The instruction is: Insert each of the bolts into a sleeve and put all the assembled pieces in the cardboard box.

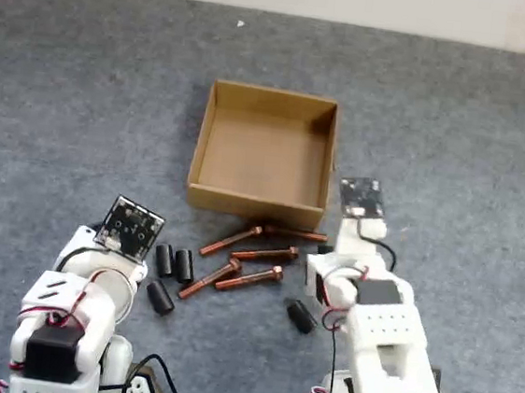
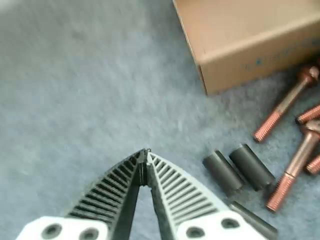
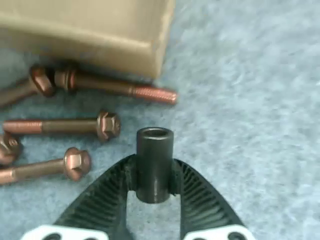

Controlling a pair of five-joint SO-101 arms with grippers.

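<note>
Your right gripper point(image 3: 152, 169) pinches one black sleeve point(image 3: 154, 145) upright, just off a corner of the cardboard box point(image 1: 254, 202), with copper bolts point(image 1: 249, 280) lying loose beside it. Your left gripper point(image 2: 145, 155) is pressed together near the loose sleeves point(image 1: 183, 264). Everything sits on grey carpet point(image 1: 85, 93).

Copper bolts point(image 1: 266, 253) and black sleeves point(image 1: 183, 263) lie by the cardboard box point(image 1: 254, 203), one sleeve point(image 3: 154, 165) gripped.

On my left wrist feed, the gripper point(image 2: 145, 156) hung over the grey carpeted worktop point(image 2: 75, 90) with its ribbed black fingers point(image 2: 175, 192) pressed together, holding nothing. Near it lay three short black cylindrical sleeves point(image 2: 251, 166), two of them side by side. Copper-coloured threaded metal bolts point(image 2: 285, 107) lay beyond them, near the corner of a brown cardboard box point(image 2: 240, 55).
</note>
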